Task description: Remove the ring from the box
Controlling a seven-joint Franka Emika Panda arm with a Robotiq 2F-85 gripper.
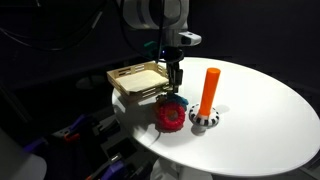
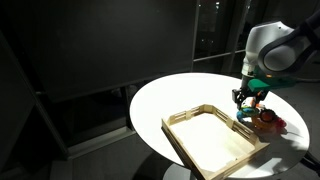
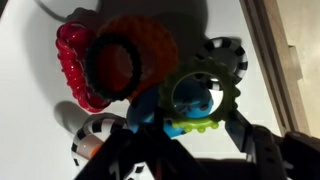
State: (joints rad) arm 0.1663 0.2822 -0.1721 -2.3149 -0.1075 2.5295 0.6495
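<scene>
Plainly, in an exterior view the tool point(image 1: 173, 88) hangs low at a corner of the box point(image 1: 138, 80), over a red ring point(image 1: 170, 115) on the white worktop point(image 1: 270, 110), with an orange peg point(image 1: 210, 88) standing upright just beside. The ring itself is too small to pick out from here. In an exterior view that looks across the box point(image 2: 212, 140), the tool point(image 2: 243, 100) sits just outside one corner of the tray, above a reddish cluster, and nothing shows on the tray's floor. In the wrist view the ring point(image 3: 205, 95), green with a knobbly rim and an open middle, is outside the box point(image 3: 285, 60) and just beside its wall. It overlaps a blue ring point(image 3: 172, 122) and lies near the red ring point(image 3: 75, 65) and a black-and-white toothed disc point(image 3: 228, 52). The dark fingers of the tool point(image 3: 190, 155) flank the green ring's lower edge, and they pinch it, but I cannot tell whether it rests on the blue piece or hangs above it. It looks like a light, stiff plastic piece, not fragile, and probably smooth enough to twist or slip if nipped at a single knob. The safer hold would be across the band, one finger through the hole and one on the outer rim, or squarely across the whole width.
</scene>
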